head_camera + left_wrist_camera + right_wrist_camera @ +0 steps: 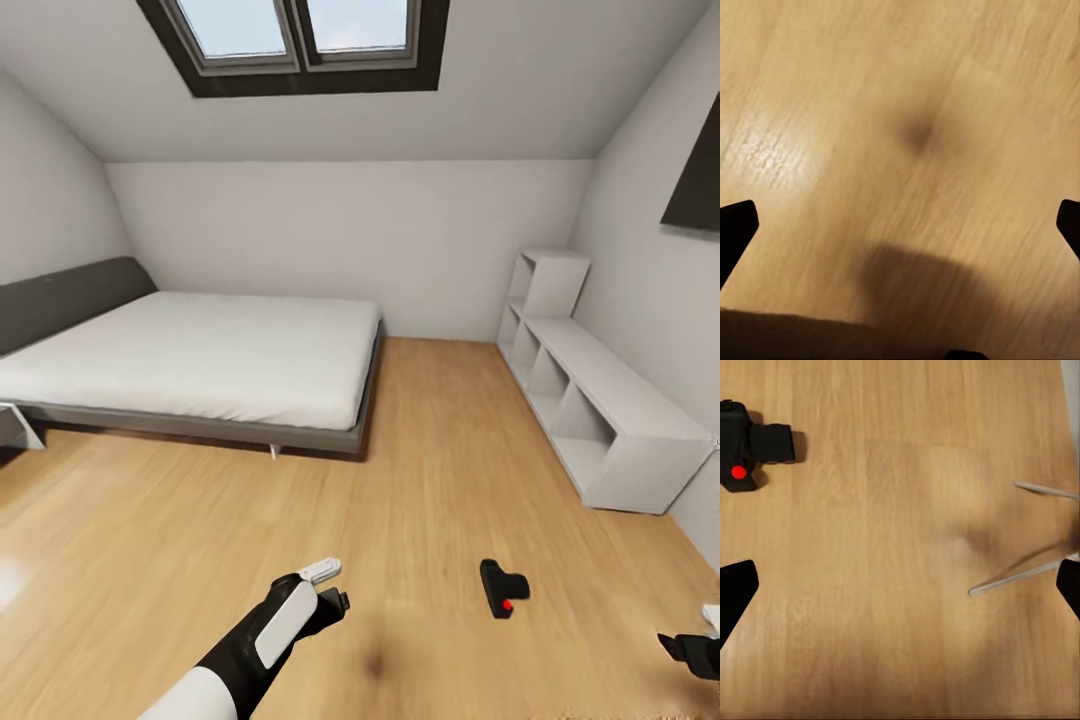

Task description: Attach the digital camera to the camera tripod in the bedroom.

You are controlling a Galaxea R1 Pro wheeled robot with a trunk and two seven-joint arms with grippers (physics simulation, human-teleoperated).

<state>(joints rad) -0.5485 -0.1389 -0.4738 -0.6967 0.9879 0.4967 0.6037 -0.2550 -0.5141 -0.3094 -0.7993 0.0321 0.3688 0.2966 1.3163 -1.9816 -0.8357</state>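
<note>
The camera (503, 587) lies on the wood floor (420, 470) in front of you, between your two arms and nearer the right, red button up. Treat it as small, rigid and fairly light, but smooth-cased and fragile at the lens, so I would close on the boxy body across its flat sides, not on the stubby lens, and keep clear of the button. The right wrist view gives you the camera (750, 444) from above with its lens pointing across the planks, plus two thin silver legs (1020, 576), probably the tripod's, which the head view lacks. The head view in turn gives the room: bed (200, 360) to the left, cube shelf (590, 400) to the right. Your left tool (335, 590) hangs over bare floor, fingers wide apart and empty; the right tool (900, 592) is likewise spread and holds nothing.
</note>
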